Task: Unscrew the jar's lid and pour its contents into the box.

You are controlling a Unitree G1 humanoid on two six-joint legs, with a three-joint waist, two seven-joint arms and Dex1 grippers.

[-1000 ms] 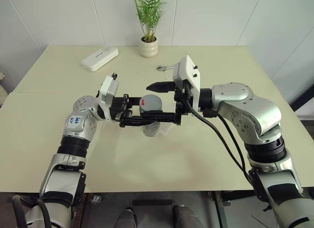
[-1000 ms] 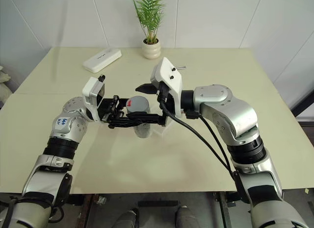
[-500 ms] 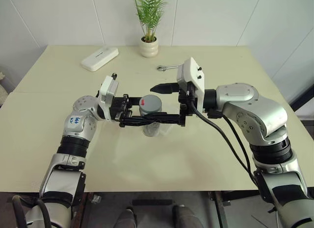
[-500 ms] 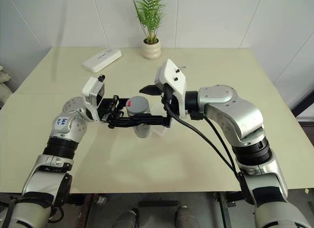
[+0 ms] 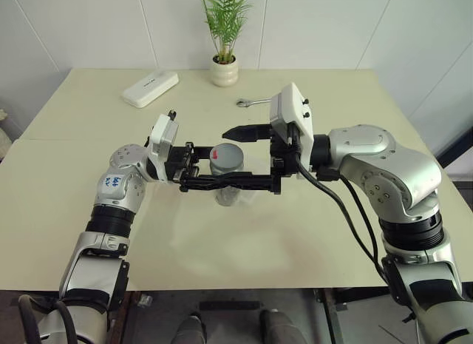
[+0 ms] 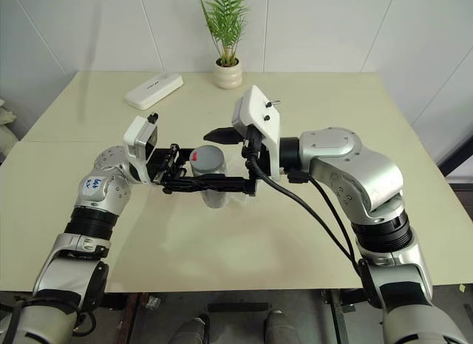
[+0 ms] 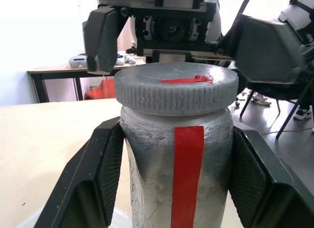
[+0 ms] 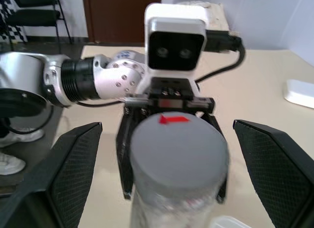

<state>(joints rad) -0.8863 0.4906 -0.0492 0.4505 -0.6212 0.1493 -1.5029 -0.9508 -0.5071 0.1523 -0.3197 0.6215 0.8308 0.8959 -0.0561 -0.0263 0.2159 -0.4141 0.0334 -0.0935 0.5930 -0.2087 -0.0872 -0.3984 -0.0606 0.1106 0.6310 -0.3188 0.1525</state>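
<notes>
The jar (image 5: pixel 227 183) is being held upright above the table (image 5: pixel 310 233), clamped at its clear body by the left gripper (image 5: pixel 222 180), whose two black fingers are pressed against opposite sides of the glass just under the cap. In the left wrist view the fingers (image 7: pixel 105 174) are seen hugging the jar on either side of the red label stripe (image 7: pixel 187 174), which is facing that camera. The lid (image 5: pixel 226 156) is being kept on the jar, grey and ribbed at its edge, with its red mark (image 7: pixel 186 80) lying on top.

The right gripper (image 5: pixel 255 157) is being held level from the opposite side, pointing toward the left arm, with its fingers spread wide. One finger (image 5: pixel 244 132) is hanging just beyond the lid on the far side, the other (image 5: pixel 255 183) is running along the near side below the cap, near the left gripper's own fingers. In the right wrist view both pads (image 8: pixel 73 169) are seen well apart from the lid, so nothing is being gripped by this hand; the lid is sitting between them, untouched.

The contents cannot be made out through the jar's wall. A rounded corner of clear plastic, taken as the box (image 8: pixel 230 222), is showing on the table just below the jar.

On the far side of the table a white oblong case (image 5: pixel 150 88), a potted plant (image 5: pixel 224 33) and a small wrench (image 5: pixel 250 102) are lying well apart from the hands.
</notes>
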